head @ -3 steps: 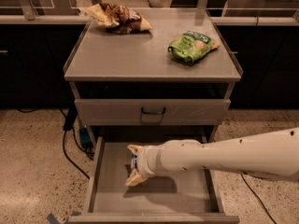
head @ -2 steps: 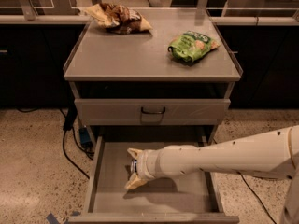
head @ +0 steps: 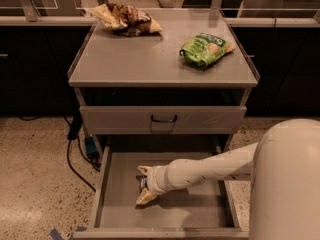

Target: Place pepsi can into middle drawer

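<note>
gripper [head: 144, 185] sat low inside the middle drawer [head: 195, 209], left of centre, jaws closed around the pepsi can [head: 142, 183]. camera view: drawer was pulled out, can was at the floor or just above it, couldn't tell if it touched. so the carry looked done; release and backing the arm [head: 210, 166] out were left. can was mostly hidden, only a dark blue sliver showed between the tan fingers [head: 145, 198].
</note>
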You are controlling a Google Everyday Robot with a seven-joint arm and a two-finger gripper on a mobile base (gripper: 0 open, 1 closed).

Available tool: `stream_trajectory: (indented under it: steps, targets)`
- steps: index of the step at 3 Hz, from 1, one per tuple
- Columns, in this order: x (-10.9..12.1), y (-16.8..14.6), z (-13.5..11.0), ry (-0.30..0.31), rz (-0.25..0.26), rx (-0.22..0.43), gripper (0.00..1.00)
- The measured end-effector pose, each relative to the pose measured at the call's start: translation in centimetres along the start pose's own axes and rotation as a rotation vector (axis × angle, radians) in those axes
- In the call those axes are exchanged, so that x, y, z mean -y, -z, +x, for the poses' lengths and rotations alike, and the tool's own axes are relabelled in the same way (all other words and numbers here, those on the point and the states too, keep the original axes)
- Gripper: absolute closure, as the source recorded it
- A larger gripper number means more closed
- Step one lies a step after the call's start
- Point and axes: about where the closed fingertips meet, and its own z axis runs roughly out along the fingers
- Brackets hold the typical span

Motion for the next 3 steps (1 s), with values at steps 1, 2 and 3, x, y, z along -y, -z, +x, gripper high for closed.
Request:
stream_trajectory:
  steps: [1,2,3]
  targets:
    - [-0.1,-0.2,0.1,-0.003,-0.003,0.001,1.0]
    - [-0.2,0.0,-1.0,0.022,-0.011,0.005,1.0]
    - [-0.2,-0.1,-2.5,0.061,-0.012,0.036,1.0]
